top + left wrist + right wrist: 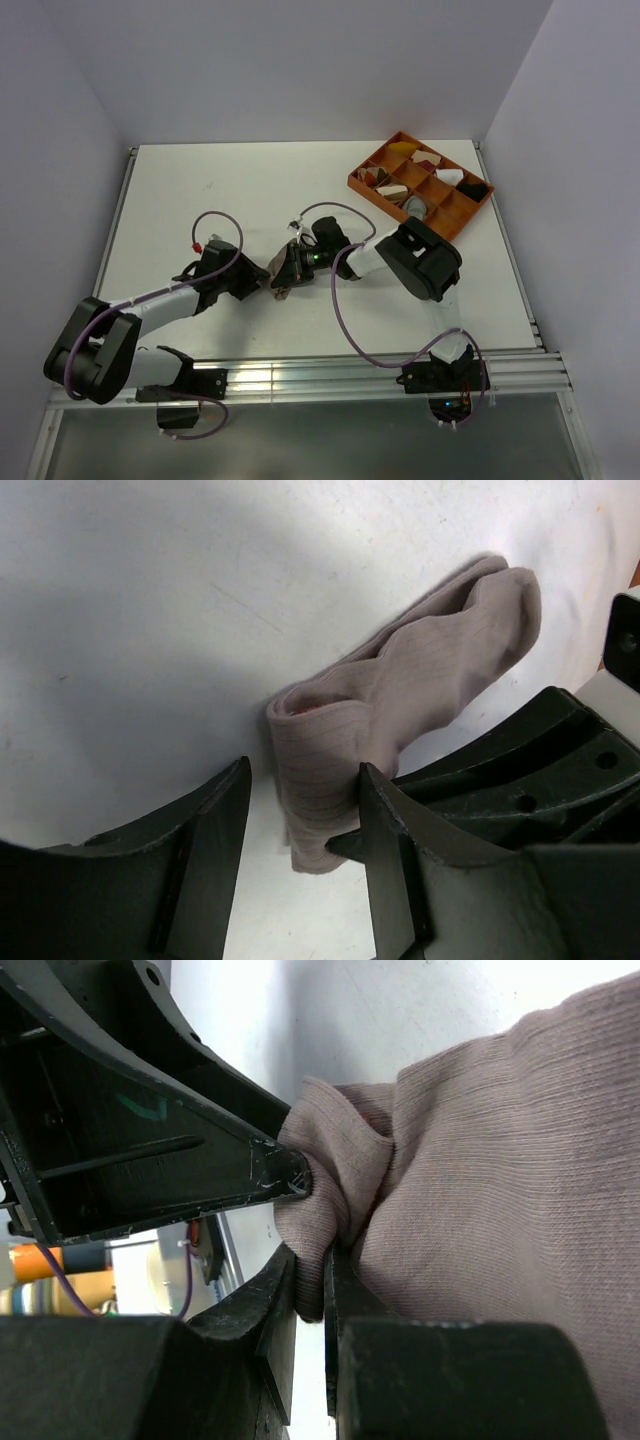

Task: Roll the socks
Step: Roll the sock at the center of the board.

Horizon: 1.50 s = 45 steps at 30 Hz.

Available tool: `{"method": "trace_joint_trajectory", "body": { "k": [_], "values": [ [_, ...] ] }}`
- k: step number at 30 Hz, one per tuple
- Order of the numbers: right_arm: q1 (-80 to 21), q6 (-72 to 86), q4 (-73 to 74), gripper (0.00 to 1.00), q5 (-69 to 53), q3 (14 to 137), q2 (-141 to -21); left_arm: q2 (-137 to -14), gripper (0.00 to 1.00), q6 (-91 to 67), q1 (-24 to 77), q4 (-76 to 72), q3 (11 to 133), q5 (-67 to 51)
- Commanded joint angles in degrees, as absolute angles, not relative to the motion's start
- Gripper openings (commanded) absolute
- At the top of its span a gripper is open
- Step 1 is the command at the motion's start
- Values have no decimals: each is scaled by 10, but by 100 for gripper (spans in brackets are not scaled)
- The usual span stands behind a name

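The right gripper (310, 1260) pinches a fold of the pinkish-tan sock (480, 1160). The left gripper (305, 770) stands spread around its folded end.

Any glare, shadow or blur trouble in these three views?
Top view: even light, sharp, a glare band on the metal rail. Left wrist: broad soft shadow across the table, sock sharp. Right wrist: table blown out white, knit crisp.

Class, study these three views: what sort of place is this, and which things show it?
Most likely a robotics lab test cell, not a home: a left arm and right arm bolted to a metal rail, a bare white table boxed in by plain walls, and an orange divided tray of cloth bundles.
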State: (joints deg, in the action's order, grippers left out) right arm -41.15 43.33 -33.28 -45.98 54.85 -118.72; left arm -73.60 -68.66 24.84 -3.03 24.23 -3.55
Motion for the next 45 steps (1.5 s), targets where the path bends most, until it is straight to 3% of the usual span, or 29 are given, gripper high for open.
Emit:
{"method": "trace_joint_trajectory", "body": {
  "k": [1, 6, 9, 13, 16, 22, 25, 32, 37, 45],
  "values": [
    [-407, 454, -338, 1, -456, 541, -1210, -760, 52, -687, 257, -56, 252, -13],
    [-402, 472, -351, 1, -458, 531, -1217, -781, 49, -682, 267, -69, 255, -5],
    [-398, 482, -359, 3, -459, 527, -1222, -798, 42, -676, 270, -70, 261, -3],
    [-396, 478, -358, 6, -458, 527, -1220, -816, 15, -661, 281, -55, 288, -3],
    [-396, 450, -332, 18, -445, 530, -1197, -822, 0, -643, 291, -27, 310, 17],
    [-399, 318, -196, 45, -352, 540, -1074, -823, 0, -599, 308, 41, 354, 57],
    [-406, 261, -159, 50, -282, 531, -1010, -831, 0, -577, 316, 79, 382, 76],
    [-489, 136, -172, 56, -66, 493, -937, -879, 0, -552, 324, 154, 447, 73],
    [-573, 73, -278, 57, 79, 428, -940, -908, 0, -546, 327, 187, 482, 64],
    [-640, 28, -391, 58, 189, 378, -954, -918, 0, -541, 328, 203, 499, 58]
  ]
}}
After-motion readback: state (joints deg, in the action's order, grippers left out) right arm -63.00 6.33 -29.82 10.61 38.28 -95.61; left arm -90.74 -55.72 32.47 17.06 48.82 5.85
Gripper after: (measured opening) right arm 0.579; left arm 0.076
